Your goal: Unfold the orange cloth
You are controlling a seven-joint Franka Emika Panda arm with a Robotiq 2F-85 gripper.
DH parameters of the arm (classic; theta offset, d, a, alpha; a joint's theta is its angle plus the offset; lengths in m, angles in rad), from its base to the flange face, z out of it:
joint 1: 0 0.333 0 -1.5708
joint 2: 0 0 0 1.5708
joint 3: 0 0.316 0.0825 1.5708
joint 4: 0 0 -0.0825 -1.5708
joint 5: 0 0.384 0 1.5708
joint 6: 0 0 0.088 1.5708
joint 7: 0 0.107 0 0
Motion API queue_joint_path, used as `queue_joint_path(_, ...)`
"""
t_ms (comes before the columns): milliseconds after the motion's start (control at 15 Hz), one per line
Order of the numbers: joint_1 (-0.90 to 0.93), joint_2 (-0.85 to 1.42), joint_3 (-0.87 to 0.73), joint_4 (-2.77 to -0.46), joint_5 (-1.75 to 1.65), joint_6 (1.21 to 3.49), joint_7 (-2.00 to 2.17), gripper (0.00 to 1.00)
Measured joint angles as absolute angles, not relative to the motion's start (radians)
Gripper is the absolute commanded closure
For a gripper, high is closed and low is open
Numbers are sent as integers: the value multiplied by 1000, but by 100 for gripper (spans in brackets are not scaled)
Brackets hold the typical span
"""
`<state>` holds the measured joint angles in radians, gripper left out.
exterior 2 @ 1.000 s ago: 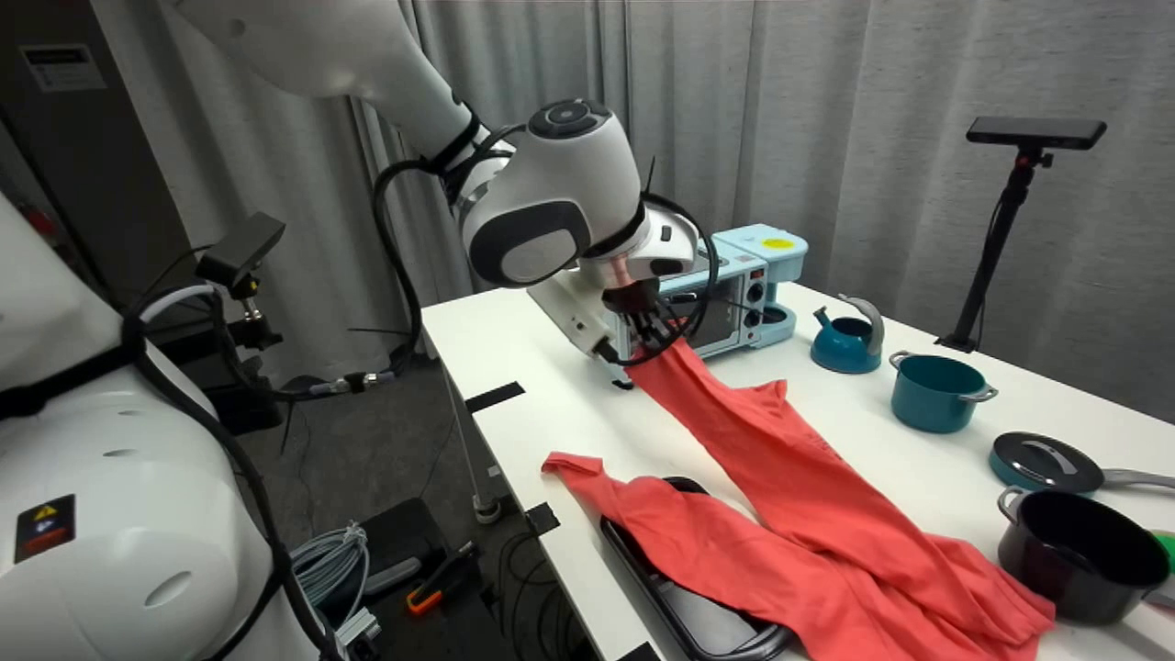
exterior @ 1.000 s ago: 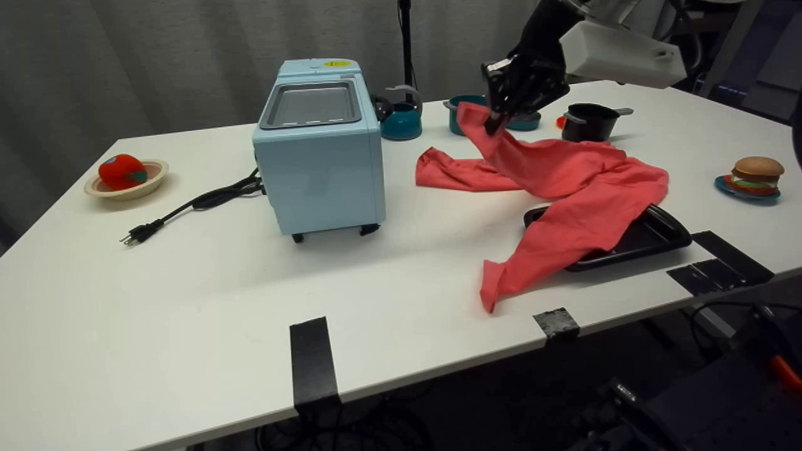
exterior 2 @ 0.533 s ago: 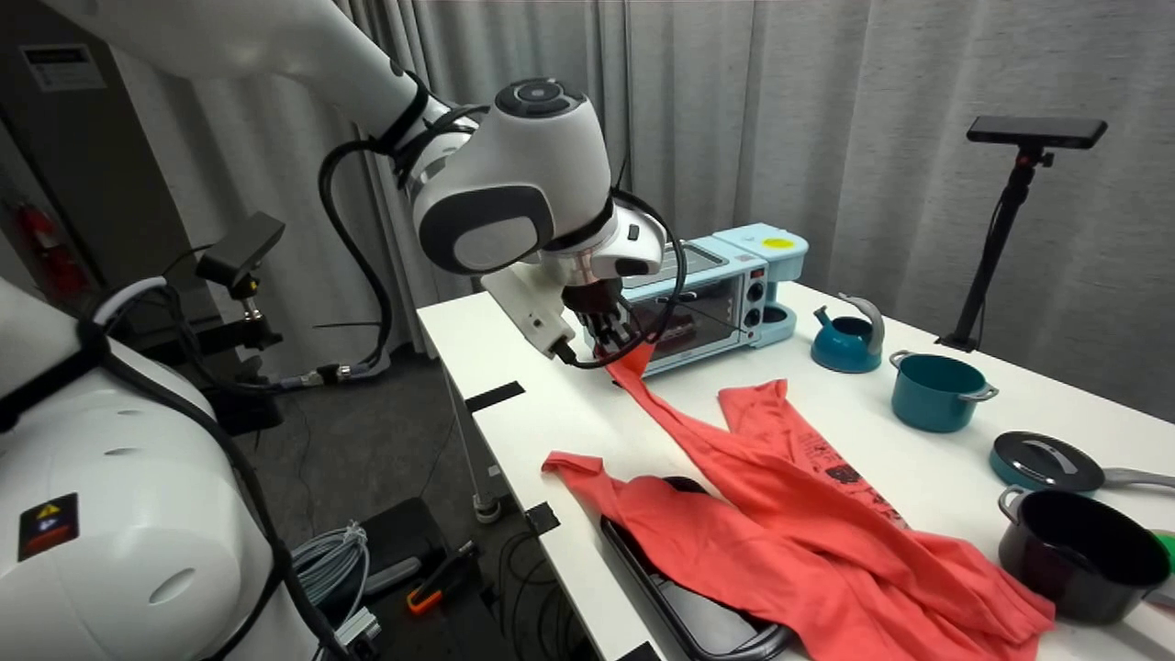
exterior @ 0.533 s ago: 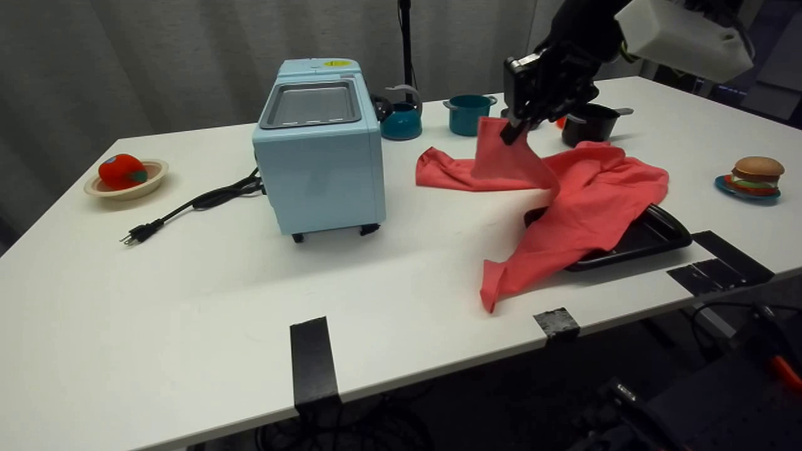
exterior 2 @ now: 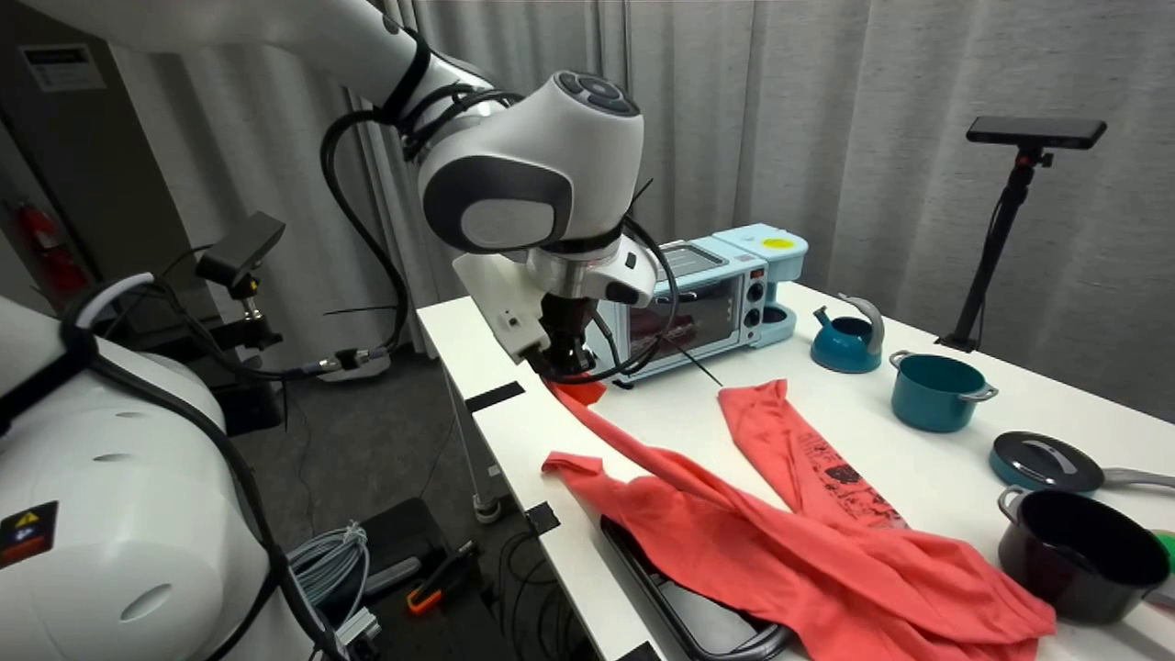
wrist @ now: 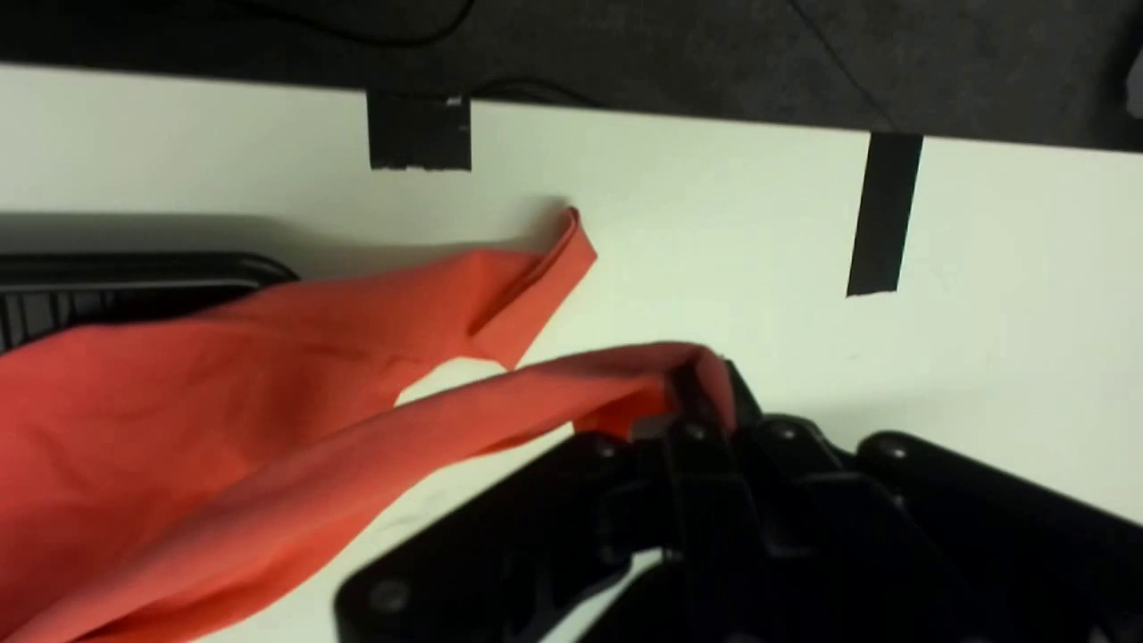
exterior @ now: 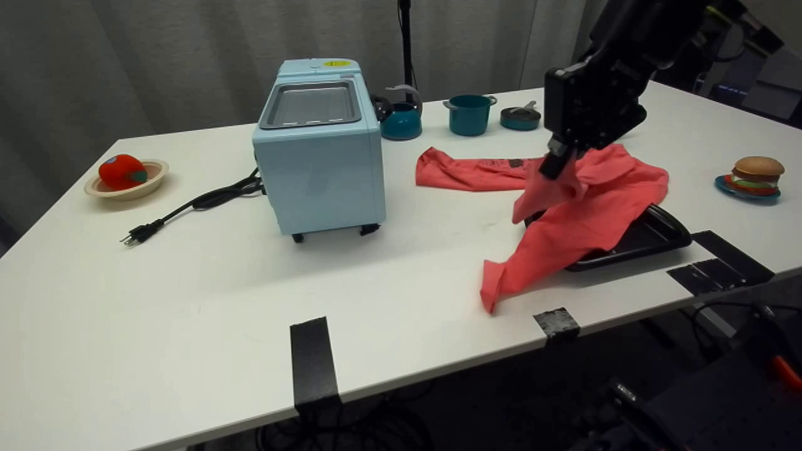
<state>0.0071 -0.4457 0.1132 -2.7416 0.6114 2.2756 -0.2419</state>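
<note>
My pincer (exterior: 554, 166) grips one end of the cloth (exterior 2: 808, 560) up beside the tray (exterior: 648, 235), probably so its folds draw apart.

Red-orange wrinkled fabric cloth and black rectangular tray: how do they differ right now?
The red-orange fabric cloth is limp and wrinkled; the black rectangular tray looks rigid, with a raised rim. Part of the cloth is held up in the black claw; the tray is ungripped. The cloth spreads wider, draping over the smaller tray and hiding part of it. Both rest on the white table, the cloth only partly.
</note>
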Motion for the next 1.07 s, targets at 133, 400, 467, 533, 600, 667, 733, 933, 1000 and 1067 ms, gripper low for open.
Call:
queue_joint_path(133, 13, -446, 83, -2742, 569, 2218, -224, 99)
queue_joint_path(400, 19, -446, 43, -2742, 520, 2173, -210, 86)
queue_joint_path(467, 20, -446, 38, -2742, 517, 2172, -210, 70)
queue_joint_path(533, 21, -446, 36, -2742, 516, 2172, -209, 63)
queue_joint_path(600, 23, -445, 36, -2742, 516, 2172, -208, 56)
queue_joint_path(667, 26, -444, 36, -2742, 516, 2172, -207, 49)
queue_joint_path(733, 31, -442, 36, -2742, 516, 2173, -206, 40)
queue_joint_path(933, 45, -440, 36, -2742, 516, 2174, -206, 18)
queue_joint_path(1000, 46, -442, 36, -2742, 516, 2178, -206, 10)
queue_joint_path(1067, 46, -445, 35, -2740, 516, 2182, -206, 3)
